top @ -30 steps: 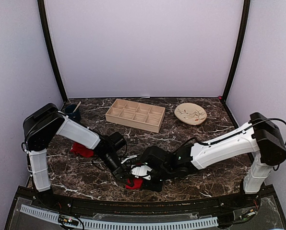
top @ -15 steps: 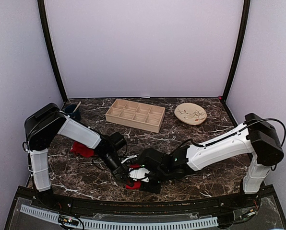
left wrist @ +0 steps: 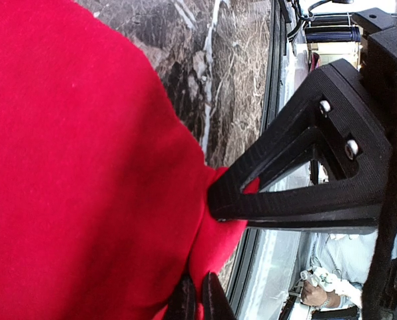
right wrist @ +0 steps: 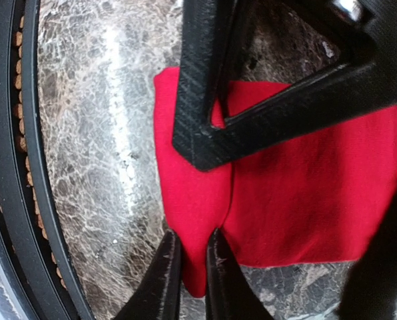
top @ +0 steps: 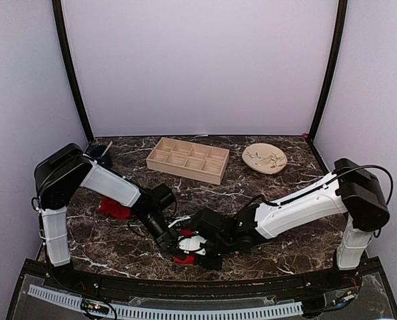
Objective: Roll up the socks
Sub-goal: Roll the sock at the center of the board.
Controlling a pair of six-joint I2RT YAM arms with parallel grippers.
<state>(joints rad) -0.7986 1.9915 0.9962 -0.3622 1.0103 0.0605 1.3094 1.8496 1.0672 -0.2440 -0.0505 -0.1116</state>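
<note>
A dark, white-veined marble table (top: 298, 240) is seen from above, with two white-and-black robot arms reaching in from its near edge. Both arms meet low over a bright red fabric sock (right wrist: 305, 193) that lies on the table close to the near edge, a little left of its middle.

In the right wrist view this sock is mostly flat, a rough rectangle. One end is lifted into a narrow fold, with a crease beside it. The right gripper (right wrist: 190, 261) pinches that fold, and red cloth shows between its two slim fingertips. The left gripper (left wrist: 197, 301) has its fingertips pressed together at the sock's edge and appears to nip thin cloth there. How much it holds cannot be told. The two grippers sit just beside each other on the same end of the sock.

A second bright red sock (top: 113, 209) lies in a small heap near the left edge of the table, partly behind the left arm and well apart from the first. Nothing touches it.

A pale wooden tray with compartments (top: 185, 172) sits by the far edge, a round beige plate (top: 264, 159) to its right and a dark blue cup (top: 98, 155) in the far left corner.

The task looks barely begun. One end is gathered, but no roll has formed. The socks are not paired.
</note>
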